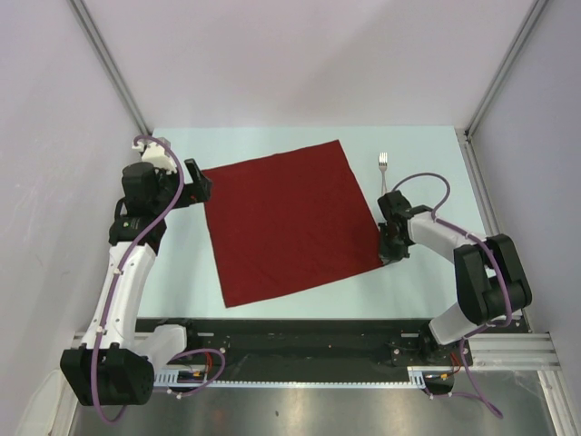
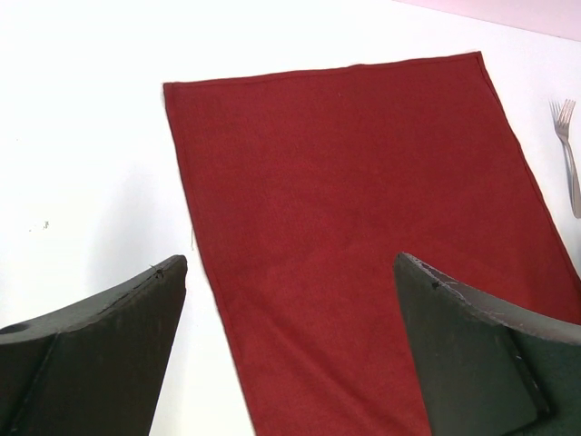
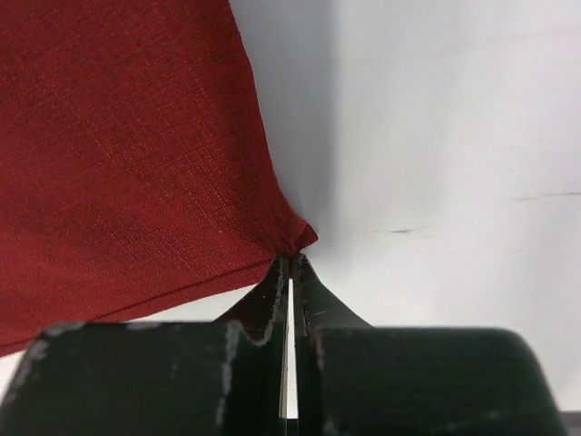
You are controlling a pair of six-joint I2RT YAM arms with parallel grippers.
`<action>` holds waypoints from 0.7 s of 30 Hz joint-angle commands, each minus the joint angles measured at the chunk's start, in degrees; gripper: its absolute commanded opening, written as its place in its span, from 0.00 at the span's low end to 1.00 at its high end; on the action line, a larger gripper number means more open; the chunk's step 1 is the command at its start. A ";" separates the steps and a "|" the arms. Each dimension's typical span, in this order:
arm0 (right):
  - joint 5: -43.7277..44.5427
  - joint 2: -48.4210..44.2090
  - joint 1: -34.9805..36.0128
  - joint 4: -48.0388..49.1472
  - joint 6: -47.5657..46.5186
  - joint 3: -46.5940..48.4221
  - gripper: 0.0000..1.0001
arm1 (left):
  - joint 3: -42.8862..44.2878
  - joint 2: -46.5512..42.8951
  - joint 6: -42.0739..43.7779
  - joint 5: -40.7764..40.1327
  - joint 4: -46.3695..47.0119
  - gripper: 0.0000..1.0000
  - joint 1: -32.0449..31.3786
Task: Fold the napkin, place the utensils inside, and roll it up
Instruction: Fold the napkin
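Note:
The dark red napkin (image 1: 286,222) lies flat and unfolded in the middle of the pale table, turned slightly askew. My right gripper (image 1: 388,257) is shut on the napkin's near right corner (image 3: 295,238), which bunches up between the fingertips. My left gripper (image 1: 201,186) stands open at the napkin's far left corner, its fingers (image 2: 118,354) spread over the left edge of the cloth (image 2: 363,218) with nothing between them. A small silver fork (image 1: 383,168) rests on the table beyond the napkin's right side, tines pointing away; in the left wrist view the fork (image 2: 567,154) sits at the right edge.
Pale walls with metal corner posts (image 1: 495,86) close in the table on three sides. A black rail (image 1: 300,350) with the arm bases runs along the near edge. Bare table (image 1: 436,154) shows right of the fork.

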 commanded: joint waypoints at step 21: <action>6.93 5.52 9.11 -3.69 0.08 28.90 0.00 | 0.36 0.74 -0.87 3.22 1.50 1.00 -0.09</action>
